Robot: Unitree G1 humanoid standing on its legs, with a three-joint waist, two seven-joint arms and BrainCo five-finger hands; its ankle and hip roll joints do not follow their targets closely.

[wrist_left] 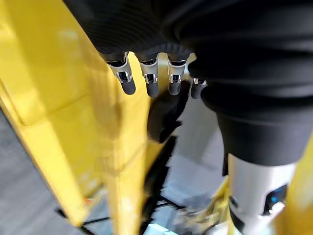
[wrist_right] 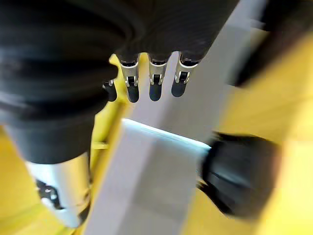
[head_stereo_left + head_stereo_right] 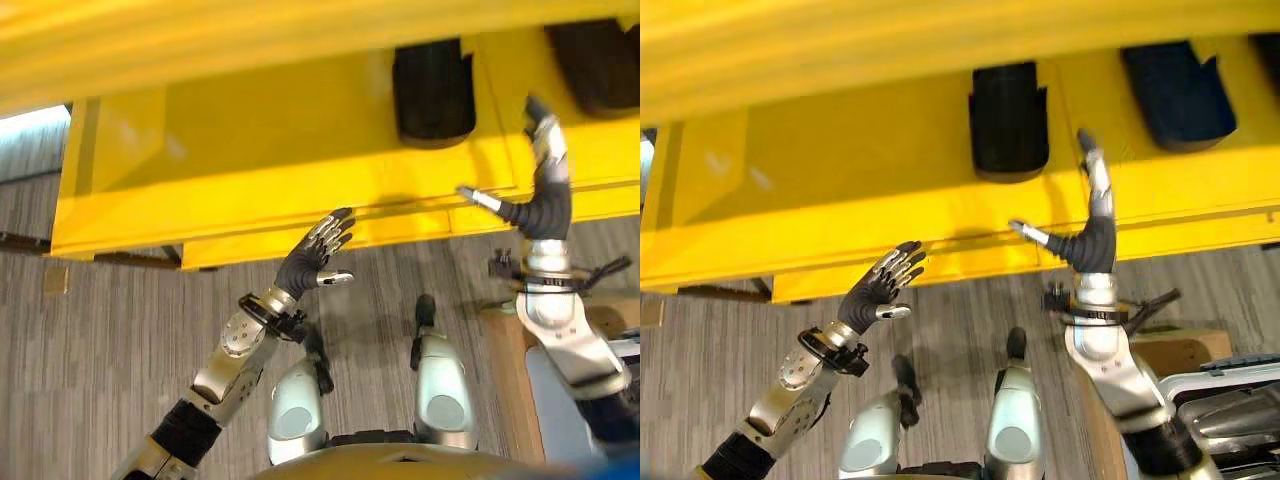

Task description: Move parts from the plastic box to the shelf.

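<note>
A yellow shelf [image 3: 250,170] spans the far side. Two black parts stand on it: one [image 3: 433,95] at the middle right, another [image 3: 600,60] at the far right. My right hand [image 3: 545,195] is raised in front of the shelf's front edge, between and below these two parts. It is open, with straight fingers pointing up and the thumb stuck out sideways, and it holds nothing. My left hand [image 3: 315,255] hovers lower, just before the shelf's front lip, open and empty. A black part [image 2: 239,176] also shows past my right hand's fingers [image 2: 155,81].
Grey striped carpet [image 3: 100,340] lies in front of the shelf. At the lower right a brown board [image 3: 1170,355] and a grey plastic box [image 3: 1230,405] sit beside my right arm. The shelf's left end [image 3: 70,200] stops short of the left edge.
</note>
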